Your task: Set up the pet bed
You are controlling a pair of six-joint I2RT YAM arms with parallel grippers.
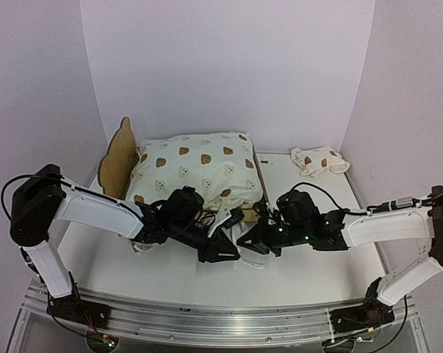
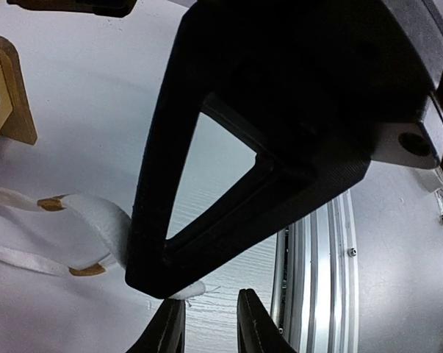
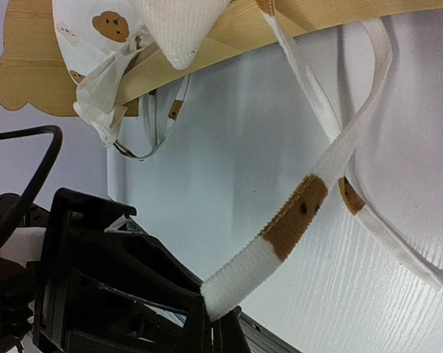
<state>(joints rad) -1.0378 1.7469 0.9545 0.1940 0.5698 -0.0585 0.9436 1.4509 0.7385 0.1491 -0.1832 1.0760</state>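
The pet bed (image 1: 195, 173) stands at the centre left, its bear-print cushion lying on the plywood frame and the headboard (image 1: 121, 154) at the left end. A white tie strap with brown patches (image 3: 294, 219) hangs from the cushion's near corner. My right gripper (image 3: 222, 329) is shut on that strap's loose end, in front of the bed (image 1: 250, 244). My left gripper (image 2: 210, 325) is right beside it (image 1: 225, 254). Its jaws stand a little apart with nothing between them. The strap's tip (image 2: 186, 290) sits just above its left finger (image 2: 168, 331).
A small bear-print pillow (image 1: 320, 160) lies at the back right of the white table. A second strap loop (image 2: 30, 254) trails on the table by the bed's wooden leg (image 2: 12, 103). The aluminium rail (image 2: 317, 257) runs along the near table edge.
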